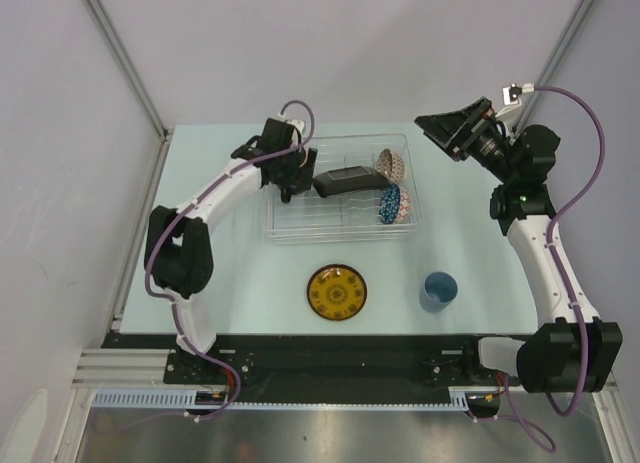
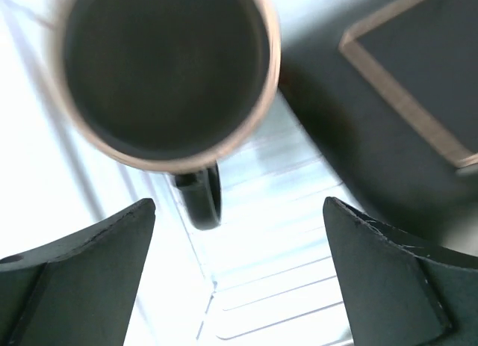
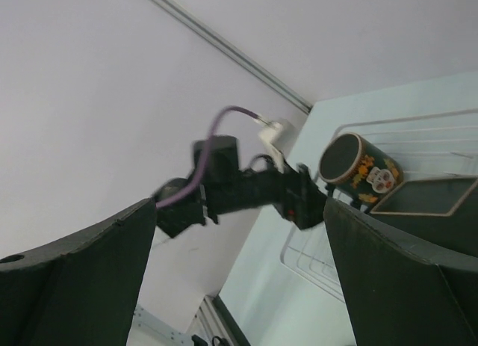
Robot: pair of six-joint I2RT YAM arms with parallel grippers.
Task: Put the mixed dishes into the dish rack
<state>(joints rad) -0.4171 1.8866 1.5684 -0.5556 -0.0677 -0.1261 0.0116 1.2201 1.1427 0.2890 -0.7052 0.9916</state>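
Note:
The clear dish rack (image 1: 300, 226) holds the black square plate (image 1: 345, 180), the beige bowl (image 1: 391, 164) and the blue patterned bowl (image 1: 392, 204). The dark cup (image 2: 164, 77) is in the rack's left end, with its mouth toward my left gripper (image 2: 239, 204). That gripper is open and empty just behind the cup's handle. In the right wrist view the cup (image 3: 358, 170) lies tilted beside the plate (image 3: 429, 196). The yellow-brown saucer (image 1: 337, 292) and the light blue cup (image 1: 439, 290) stand on the table in front of the rack. My right gripper (image 1: 440, 133) is open, empty and raised at the back right.
Grey walls with metal frame posts close off the back and both sides. The arm bases and a black rail (image 1: 330, 363) run along the near edge. The left arm reaches over the rack's left end.

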